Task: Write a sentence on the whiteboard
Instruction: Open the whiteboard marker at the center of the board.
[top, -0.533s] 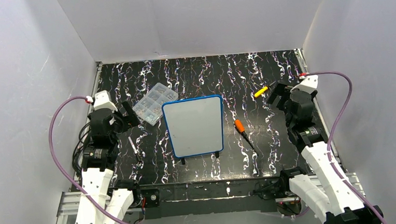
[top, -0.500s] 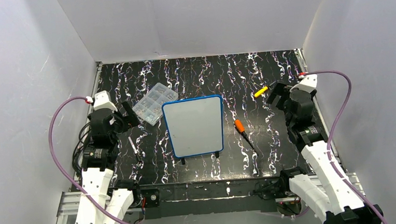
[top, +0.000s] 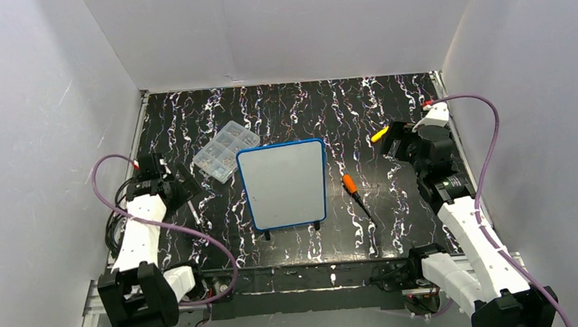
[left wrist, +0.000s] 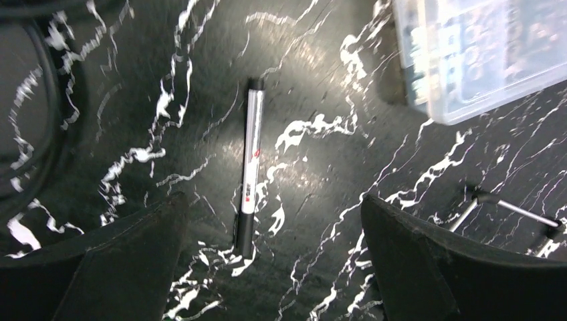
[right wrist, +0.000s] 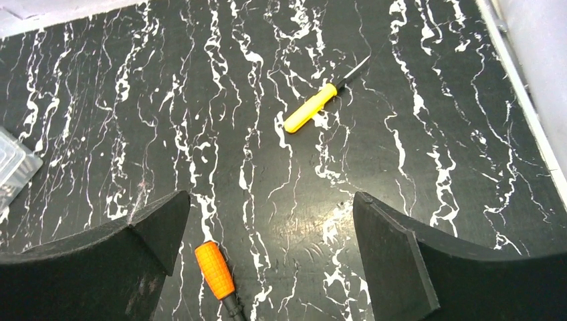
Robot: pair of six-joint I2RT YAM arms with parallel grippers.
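The left tool (left wrist: 274, 224) has dropped low over the marker (left wrist: 249, 175), jaws wide apart; the right tool (right wrist: 271, 224) also gapes.

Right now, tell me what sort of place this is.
Probably a robot test cell: white panels wall in a black marbled table, a left arm and a right arm are bolted at its near edge, and a whiteboard and parts box sit as props.

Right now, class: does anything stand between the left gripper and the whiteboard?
Nothing visible does. Only bare table lies between the open left gripper and the whiteboard. The marker pen lies under the gripper, and the clear compartment box sits farther back, at the board's far-left corner.
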